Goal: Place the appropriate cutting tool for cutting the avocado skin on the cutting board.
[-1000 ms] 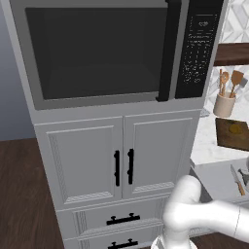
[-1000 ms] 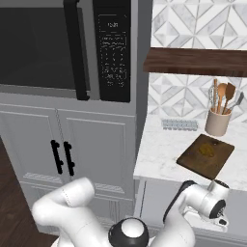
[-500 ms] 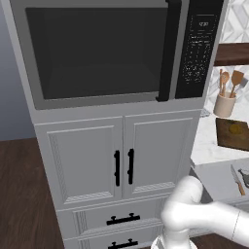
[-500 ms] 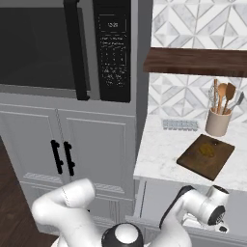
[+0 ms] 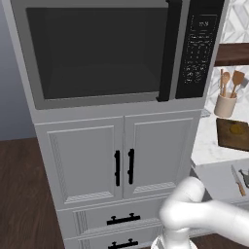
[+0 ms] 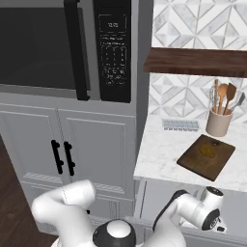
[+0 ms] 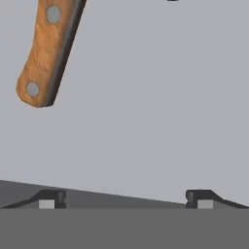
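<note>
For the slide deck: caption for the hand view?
Open gripper hovers over a grey surface, a wooden knife handle up-left.

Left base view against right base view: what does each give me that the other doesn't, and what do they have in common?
Left base view: an open drawer beside the cabinet with a wooden-handled tool lying in it, and black drawer pulls below the doors.
Right base view: a grey ridged tray on the counter against the wall.
Both: the microwave, the cabinet doors, the utensil crock, and the cutting board with the avocado on it.
</note>
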